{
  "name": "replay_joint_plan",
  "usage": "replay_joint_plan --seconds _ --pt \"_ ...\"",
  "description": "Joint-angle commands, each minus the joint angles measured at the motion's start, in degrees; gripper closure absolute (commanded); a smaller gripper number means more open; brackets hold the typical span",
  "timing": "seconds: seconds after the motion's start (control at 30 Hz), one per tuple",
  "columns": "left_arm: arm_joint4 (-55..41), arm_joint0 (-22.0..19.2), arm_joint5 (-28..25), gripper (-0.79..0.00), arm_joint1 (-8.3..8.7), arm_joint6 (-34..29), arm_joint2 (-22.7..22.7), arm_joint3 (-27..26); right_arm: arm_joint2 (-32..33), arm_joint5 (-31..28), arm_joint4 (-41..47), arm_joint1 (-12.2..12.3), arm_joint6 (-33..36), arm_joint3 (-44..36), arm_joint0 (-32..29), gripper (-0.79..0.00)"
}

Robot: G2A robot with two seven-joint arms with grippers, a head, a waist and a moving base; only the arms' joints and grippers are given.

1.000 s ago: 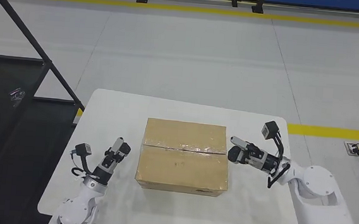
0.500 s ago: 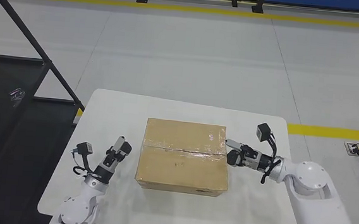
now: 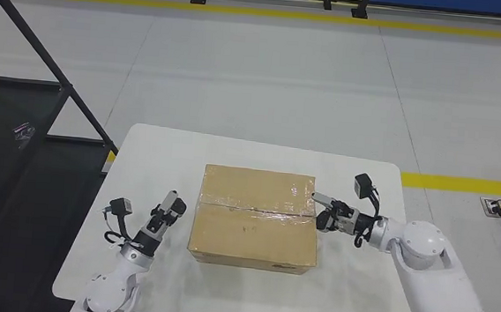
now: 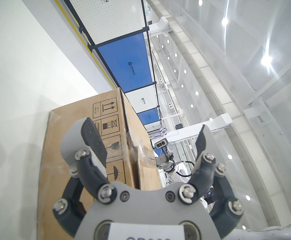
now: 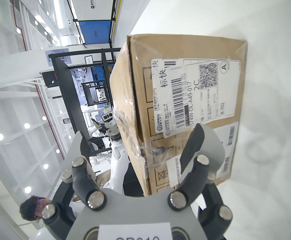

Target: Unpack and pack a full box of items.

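Observation:
A closed brown cardboard box (image 3: pixel 255 216) stands in the middle of the white table (image 3: pixel 233 150), its top flaps taped along the centre seam. My right gripper (image 3: pixel 319 211) is open at the box's right end, at the upper edge where the tape wraps over. The right wrist view has the box (image 5: pixel 181 95) with white shipping labels close in front of my open right gripper (image 5: pixel 141 143). My left gripper (image 3: pixel 168 208) hovers open a little left of the box. Its wrist view faces the box's printed side (image 4: pixel 104 141) past the open left gripper (image 4: pixel 147 134).
A black metal frame (image 3: pixel 53 79) runs along the left of the table, over a dark mat. Bare tabletop lies behind the box and on both sides of it. Beyond is pale floor with yellow lines.
My right gripper has moved left, closing in on the box's right end until it reaches the top edge. The left arm has barely shifted.

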Motion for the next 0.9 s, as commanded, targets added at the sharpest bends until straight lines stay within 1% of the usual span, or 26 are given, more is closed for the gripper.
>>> replay_joint_plan --seconds 0.0,0.1,0.2,0.3,0.37,0.47,0.57,0.67,0.73,0.87 --pt "-0.11 0.02 -0.05 -0.785 0.02 0.02 0.02 0.00 -0.14 -0.29 0.33 0.01 0.37 1.23 0.63 -0.785" --pt "-0.29 0.13 -0.21 -0.785 0.06 0.06 0.06 -0.02 -0.03 -0.81 1.22 0.04 0.49 2.94 1.65 -0.785" --pt "-0.43 0.30 -0.22 -0.785 0.12 -0.02 0.04 -0.08 1.82 -3.72 5.06 0.05 -1.88 2.24 1.44 -0.785" --pt "-0.53 0.42 -0.28 -0.785 0.17 -0.20 0.11 -0.12 4.54 -8.19 10.36 0.25 -2.49 -2.08 -0.95 -0.785" --pt "-0.57 0.49 -0.35 -0.785 0.18 -0.30 0.26 -0.20 5.61 -9.63 11.71 0.44 -2.83 -5.85 -2.78 -0.785" --pt "-0.63 0.73 -0.60 -0.785 0.17 -0.25 0.64 -0.47 4.44 -8.08 10.46 0.54 -2.17 -11.01 -4.22 -0.785" --pt "-0.71 0.97 -0.86 -0.785 0.14 -0.27 1.12 -0.80 0.52 -4.21 6.45 0.24 -2.55 -12.98 -3.17 -0.785" --pt "-0.86 1.13 -1.16 -0.785 0.12 -0.24 1.49 -1.01 -3.80 -1.61 4.09 -0.46 -4.30 -11.93 -0.76 -0.785" --pt "-1.05 1.18 -1.33 -0.785 0.12 -0.26 1.63 -1.07 -6.15 -0.45 4.03 -0.98 -4.55 -10.05 1.08 -0.785" --pt "-1.43 1.17 -1.48 -0.785 0.16 -0.57 1.80 -1.08 -10.02 0.11 3.73 -1.92 -4.53 -6.80 4.33 -0.785"
